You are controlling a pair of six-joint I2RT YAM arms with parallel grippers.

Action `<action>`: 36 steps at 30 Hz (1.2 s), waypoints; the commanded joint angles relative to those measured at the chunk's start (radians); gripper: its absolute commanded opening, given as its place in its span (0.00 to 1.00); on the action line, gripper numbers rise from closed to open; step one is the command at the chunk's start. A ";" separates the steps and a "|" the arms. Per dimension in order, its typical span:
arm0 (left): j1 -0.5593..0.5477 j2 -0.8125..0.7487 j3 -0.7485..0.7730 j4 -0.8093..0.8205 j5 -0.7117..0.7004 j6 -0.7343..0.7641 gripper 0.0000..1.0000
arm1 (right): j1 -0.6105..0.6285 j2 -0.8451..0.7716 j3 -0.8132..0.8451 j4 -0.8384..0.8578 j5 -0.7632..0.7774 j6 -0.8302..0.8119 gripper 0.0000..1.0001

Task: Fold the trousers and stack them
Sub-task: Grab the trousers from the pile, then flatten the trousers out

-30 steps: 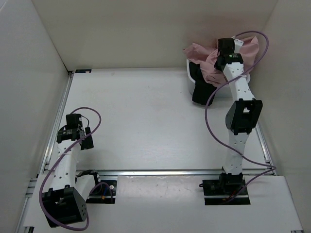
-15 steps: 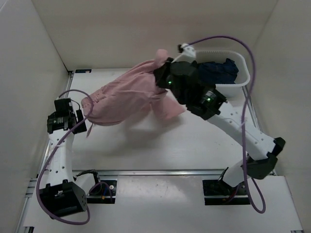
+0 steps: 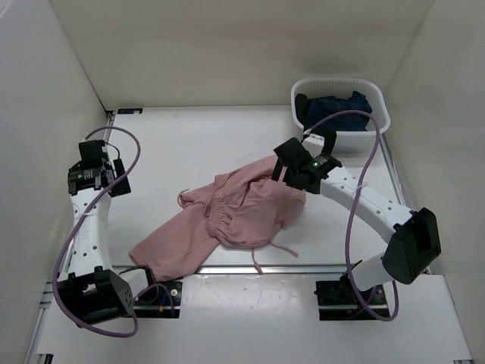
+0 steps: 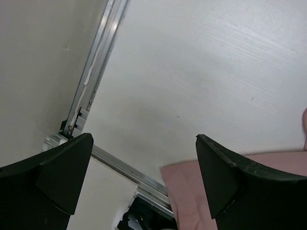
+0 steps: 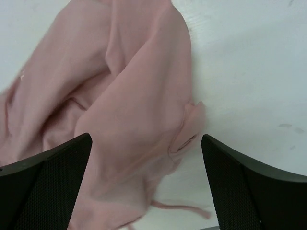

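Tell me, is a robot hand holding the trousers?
No, nothing is held. The trousers lie on the table; the right gripper is open above them, the left gripper open too.

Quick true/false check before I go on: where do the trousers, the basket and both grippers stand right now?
1. The dusty-pink trousers lie crumpled and unfolded on the table. True.
2. The right gripper is shut on the trousers. False: its jaws stand wide open over the right end of the cloth and hold nothing.
3. The left gripper is open and holds nothing. True.
4. The white basket is empty. False: a dark navy garment lies in it.
5. The trousers sit partly inside the basket. False: they are wholly on the table, apart from the basket.
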State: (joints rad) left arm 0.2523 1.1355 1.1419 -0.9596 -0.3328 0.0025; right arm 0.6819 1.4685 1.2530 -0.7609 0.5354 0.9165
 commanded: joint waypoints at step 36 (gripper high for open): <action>-0.064 0.389 -0.177 0.170 -0.005 -0.002 0.14 | 0.553 0.333 0.847 0.116 -0.410 -0.615 0.00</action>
State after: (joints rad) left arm 0.1272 1.5410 0.8524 -0.8776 -0.2310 0.0006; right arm 1.2179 1.9362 1.9961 -0.6525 0.1635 0.3050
